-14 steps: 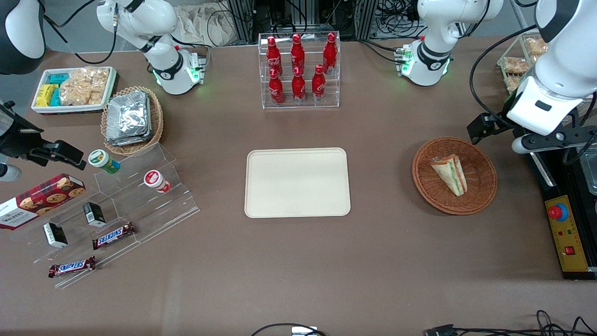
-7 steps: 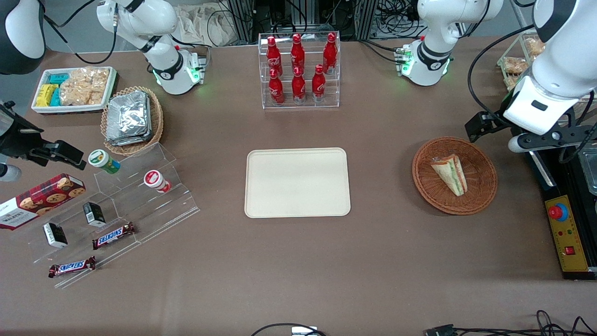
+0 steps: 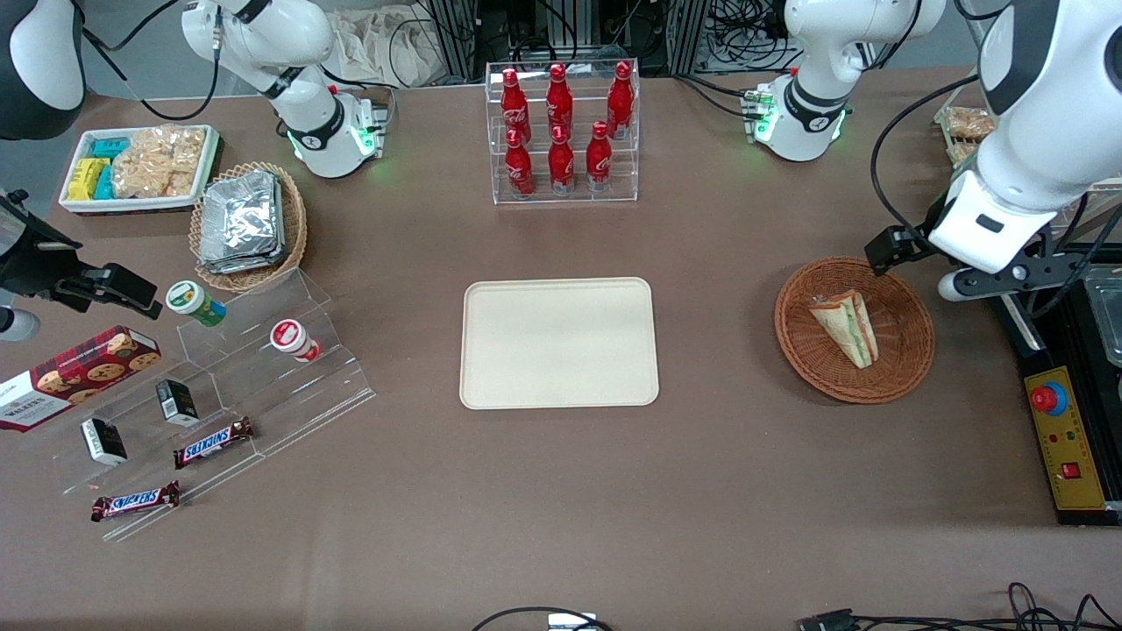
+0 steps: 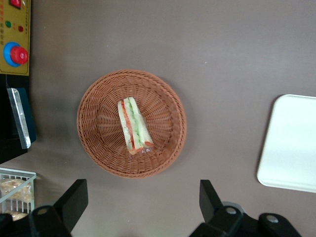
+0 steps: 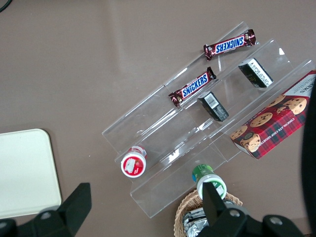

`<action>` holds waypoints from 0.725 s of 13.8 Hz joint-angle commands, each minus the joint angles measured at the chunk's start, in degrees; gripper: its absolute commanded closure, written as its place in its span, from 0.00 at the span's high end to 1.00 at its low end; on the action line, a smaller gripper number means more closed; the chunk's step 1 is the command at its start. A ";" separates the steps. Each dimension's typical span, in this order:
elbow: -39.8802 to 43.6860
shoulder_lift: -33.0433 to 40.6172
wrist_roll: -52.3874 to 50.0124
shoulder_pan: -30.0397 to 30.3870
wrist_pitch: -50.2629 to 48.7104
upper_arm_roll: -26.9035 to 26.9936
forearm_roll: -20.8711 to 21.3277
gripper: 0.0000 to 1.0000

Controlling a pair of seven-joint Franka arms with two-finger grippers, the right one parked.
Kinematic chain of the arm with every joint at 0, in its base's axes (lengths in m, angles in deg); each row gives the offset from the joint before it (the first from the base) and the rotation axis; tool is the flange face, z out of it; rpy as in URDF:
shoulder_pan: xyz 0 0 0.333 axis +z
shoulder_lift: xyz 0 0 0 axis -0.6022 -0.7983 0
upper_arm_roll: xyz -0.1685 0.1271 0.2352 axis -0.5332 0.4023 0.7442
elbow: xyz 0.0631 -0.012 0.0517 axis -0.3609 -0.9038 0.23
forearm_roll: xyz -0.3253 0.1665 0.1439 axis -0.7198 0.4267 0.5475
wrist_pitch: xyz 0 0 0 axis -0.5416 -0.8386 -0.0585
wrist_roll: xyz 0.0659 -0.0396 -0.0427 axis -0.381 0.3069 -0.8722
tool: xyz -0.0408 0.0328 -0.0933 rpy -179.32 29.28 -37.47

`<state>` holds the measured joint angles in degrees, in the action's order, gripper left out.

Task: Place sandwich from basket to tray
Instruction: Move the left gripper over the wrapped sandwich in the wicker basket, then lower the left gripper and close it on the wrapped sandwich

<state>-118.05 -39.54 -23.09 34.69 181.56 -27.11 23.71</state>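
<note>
The sandwich [image 3: 845, 326] [image 4: 134, 126], a pale wedge with green and red filling at its edge, lies in the round reddish-brown basket [image 3: 903, 364] [image 4: 98, 143] toward the working arm's end of the table. The cream tray [image 3: 559, 343] [image 4: 291, 143] lies flat at the table's middle with nothing on it. My left gripper [image 4: 142, 200] hangs well above the table just off the basket's rim, on the side away from the tray. It is open wide, with nothing between its black fingers [image 4: 73, 200]. The arm's white wrist [image 3: 990, 219] shows above the basket's edge.
A black and yellow control box with a red stop button [image 3: 1049, 399] [image 4: 14, 53] sits close beside the basket. A clear rack of red bottles [image 3: 561, 131] stands farther from the front camera than the tray. Acrylic steps with snacks [image 3: 219, 386] lie toward the parked arm's end.
My left arm has shifted sideways toward the basket and the table's middle, coming closer over the basket's rim. The sandwich, basket and tray have not moved.
</note>
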 commanded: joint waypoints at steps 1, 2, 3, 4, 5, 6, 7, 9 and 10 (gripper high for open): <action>-11.65 5.63 -1.90 3.30 7.02 -0.15 -0.67 1.00; -14.54 6.24 -3.83 3.57 9.38 -0.15 -0.59 1.00; -18.05 6.94 -5.15 3.66 12.45 -0.07 -0.59 1.00; -22.70 7.82 -7.17 3.66 17.27 -0.06 -0.59 1.00; -26.05 7.92 -9.54 3.58 21.84 -0.06 -0.41 1.00; -28.44 7.22 -11.21 3.66 25.54 -0.06 -0.41 1.00; -30.63 5.91 -11.92 3.66 29.58 -0.06 -0.41 1.00; -37.30 3.80 -12.11 6.02 41.69 -0.15 -0.33 1.00; -39.42 1.35 -12.11 6.21 46.89 -0.07 -0.32 1.00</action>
<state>-152.67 -36.12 -34.48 39.17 219.99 -26.90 23.60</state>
